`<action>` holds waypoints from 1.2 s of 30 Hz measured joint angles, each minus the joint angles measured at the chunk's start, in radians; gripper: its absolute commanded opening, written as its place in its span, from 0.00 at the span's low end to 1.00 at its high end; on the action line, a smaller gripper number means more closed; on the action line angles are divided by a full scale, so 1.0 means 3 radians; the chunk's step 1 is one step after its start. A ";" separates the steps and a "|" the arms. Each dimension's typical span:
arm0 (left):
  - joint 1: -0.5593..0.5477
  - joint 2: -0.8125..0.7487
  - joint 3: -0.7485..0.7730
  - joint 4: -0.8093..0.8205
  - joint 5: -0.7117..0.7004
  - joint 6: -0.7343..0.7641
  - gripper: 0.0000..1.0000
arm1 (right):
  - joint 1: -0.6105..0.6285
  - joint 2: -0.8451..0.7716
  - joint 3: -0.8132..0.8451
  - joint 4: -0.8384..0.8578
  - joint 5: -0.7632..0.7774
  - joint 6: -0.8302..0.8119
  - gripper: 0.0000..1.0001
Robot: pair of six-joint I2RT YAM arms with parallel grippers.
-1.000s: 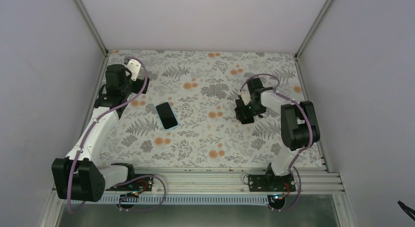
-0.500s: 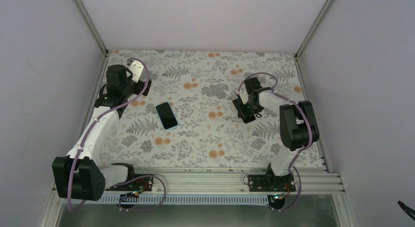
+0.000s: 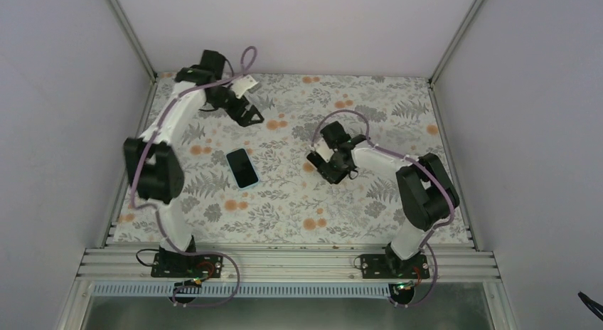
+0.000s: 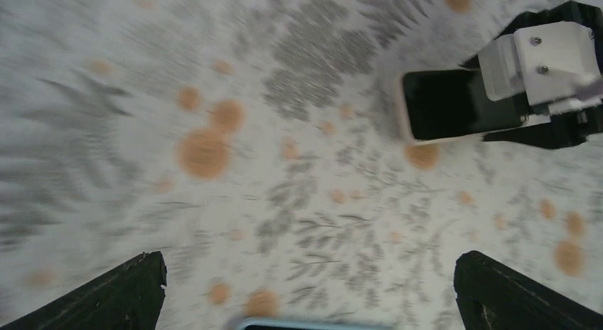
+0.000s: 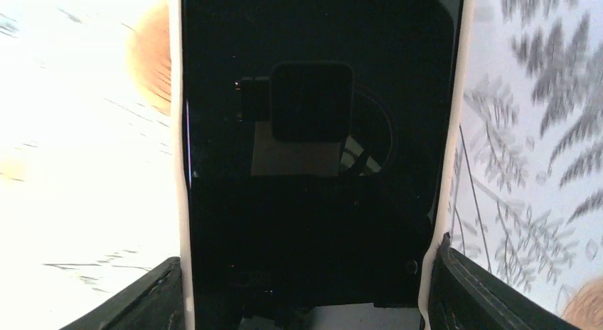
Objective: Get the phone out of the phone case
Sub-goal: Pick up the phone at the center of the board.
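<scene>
A dark-faced slab with a light blue rim (image 3: 242, 167) lies flat on the floral table, left of centre. It is a phone, not an empty case. Its blue edge shows at the bottom of the left wrist view (image 4: 313, 324). My right gripper (image 3: 329, 164) is shut on a black-screened phone with white edges (image 5: 313, 131), one finger on each long side (image 5: 491, 287). That phone also shows in the left wrist view (image 4: 437, 106). My left gripper (image 3: 249, 116) is open and empty, hovering at the back left above the table (image 4: 313, 294).
The floral table cover (image 3: 284, 209) is bounded by grey walls on three sides and an aluminium rail (image 3: 284, 262) at the near edge. The left arm's elbow (image 3: 153, 170) stands over the table's left side.
The left arm has swung to the right along the back of the table, its gripper now pointing toward the centre. The right gripper has moved left toward the middle.
</scene>
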 measured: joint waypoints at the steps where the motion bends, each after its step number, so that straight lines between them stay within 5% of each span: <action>1: -0.0028 0.0211 0.0168 -0.0179 0.0093 0.0019 1.00 | 0.0083 -0.0020 0.0022 0.0010 0.0014 -0.0013 0.44; 10: -0.0104 0.1475 0.0500 -0.1097 0.1071 -0.0097 1.00 | 0.0572 -0.0264 0.0450 0.0153 0.0206 -0.0114 0.45; 23: -0.0106 0.1507 0.0591 -0.1283 0.1701 -0.0158 1.00 | 0.0926 0.0120 0.1019 0.0142 0.0371 -0.0184 0.46; 30: -0.0121 0.1489 0.0543 -0.1292 0.1790 -0.0161 0.63 | 0.0982 0.0140 0.1058 0.0131 0.0378 -0.0179 0.46; 36: -0.0142 0.1489 0.0518 -0.1311 0.1823 -0.0193 0.14 | 0.0980 0.0140 0.1059 0.0137 0.0373 -0.0179 0.47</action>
